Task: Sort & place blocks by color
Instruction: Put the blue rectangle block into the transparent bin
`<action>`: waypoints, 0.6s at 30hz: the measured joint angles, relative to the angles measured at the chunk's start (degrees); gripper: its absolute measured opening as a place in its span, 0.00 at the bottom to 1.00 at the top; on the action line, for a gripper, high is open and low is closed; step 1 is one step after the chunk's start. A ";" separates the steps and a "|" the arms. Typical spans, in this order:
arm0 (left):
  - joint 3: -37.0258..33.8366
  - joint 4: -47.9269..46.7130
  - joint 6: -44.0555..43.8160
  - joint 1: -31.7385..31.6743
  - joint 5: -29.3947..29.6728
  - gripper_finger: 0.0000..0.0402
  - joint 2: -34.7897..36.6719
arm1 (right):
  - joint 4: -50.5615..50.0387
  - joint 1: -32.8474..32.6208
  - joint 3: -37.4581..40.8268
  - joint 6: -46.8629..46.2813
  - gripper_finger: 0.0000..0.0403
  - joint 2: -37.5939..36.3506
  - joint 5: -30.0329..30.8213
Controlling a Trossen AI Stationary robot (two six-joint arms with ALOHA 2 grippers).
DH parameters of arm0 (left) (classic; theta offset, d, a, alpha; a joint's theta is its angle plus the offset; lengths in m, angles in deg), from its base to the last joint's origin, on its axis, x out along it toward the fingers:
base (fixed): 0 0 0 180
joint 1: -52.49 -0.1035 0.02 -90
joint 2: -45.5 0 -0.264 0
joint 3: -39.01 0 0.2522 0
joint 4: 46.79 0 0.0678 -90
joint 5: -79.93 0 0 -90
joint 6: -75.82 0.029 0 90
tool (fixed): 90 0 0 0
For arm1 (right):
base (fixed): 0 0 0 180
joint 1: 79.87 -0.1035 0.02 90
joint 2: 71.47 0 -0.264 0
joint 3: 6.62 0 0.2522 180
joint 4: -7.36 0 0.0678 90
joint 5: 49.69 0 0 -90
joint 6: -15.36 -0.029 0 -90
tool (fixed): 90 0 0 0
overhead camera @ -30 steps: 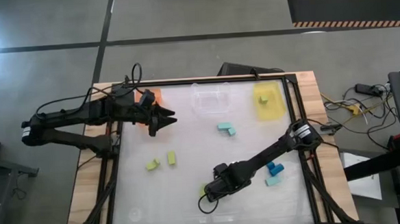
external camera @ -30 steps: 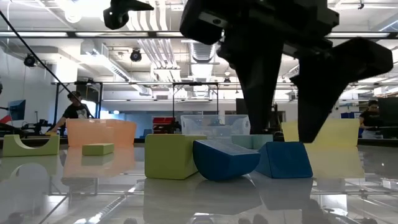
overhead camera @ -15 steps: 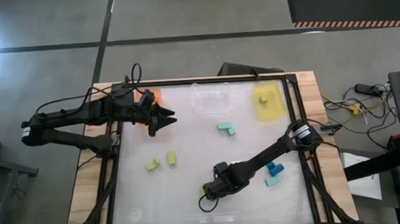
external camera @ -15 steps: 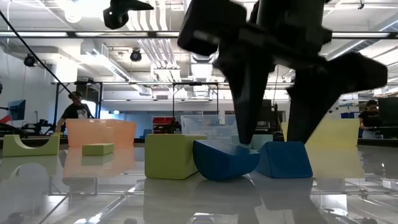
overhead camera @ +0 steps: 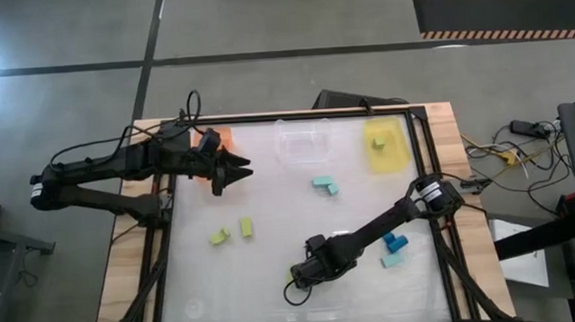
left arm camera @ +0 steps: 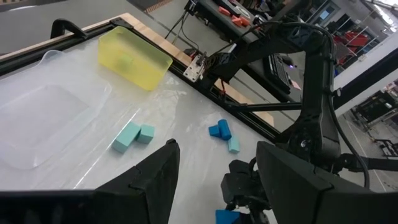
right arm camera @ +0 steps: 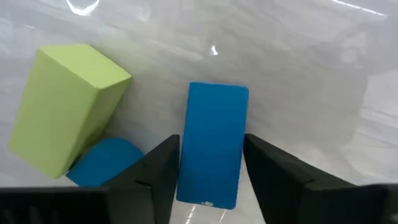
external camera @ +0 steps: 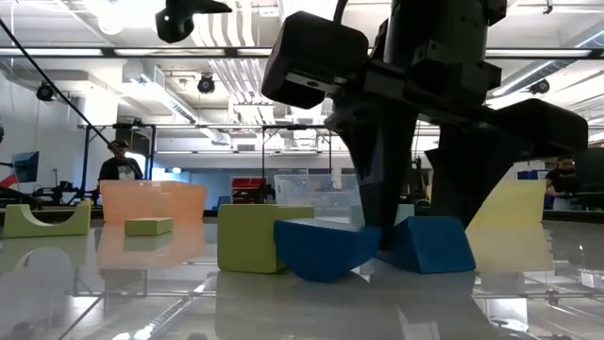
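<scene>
My right gripper (overhead camera: pixel 299 271) is low on the table near its near edge, open. Its fingers stand on either side of a dark blue oblong block (right arm camera: pixel 212 140). A second dark blue block with a rounded side (external camera: pixel 321 249) lies just outside one finger, against a yellow-green block (external camera: pixel 247 238). The oblong block rests flat on the table. My left gripper (overhead camera: pixel 237 170) hovers open by the orange tray (overhead camera: pixel 217 138). More yellow-green blocks (overhead camera: pixel 219 238), teal blocks (overhead camera: pixel 324 186) and a blue one (overhead camera: pixel 396 241) lie scattered. My right gripper comes down from above, slanting. The outer side of one finger (external camera: pixel 370 212) is against the rounded dark blue block's upper edge (external camera: pixel 354 234), and that block sits tilted on the table. Whether the inner pads touch the oblong block between them, I cannot tell.
A clear tray (overhead camera: pixel 303 143) and a yellow tray (overhead camera: pixel 387 144) with a yellow block inside sit along the far edge. A teal block (overhead camera: pixel 393 260) lies near the right arm. The black frame (overhead camera: pixel 434 173) borders the table. A person (external camera: pixel 117 168) stands in the room beyond.
My right gripper has come down and shifted slightly toward the table's left and near edge. One finger has pushed the rounded dark blue block sideways; it has slid up against the yellow-green block and tipped. The oblong blue block has stayed in place.
</scene>
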 joint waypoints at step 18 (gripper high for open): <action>-0.02 -0.02 -0.26 -0.02 0.00 0.49 -0.07 | -9.68 4.53 0.26 8.92 0.29 -10.51 0.62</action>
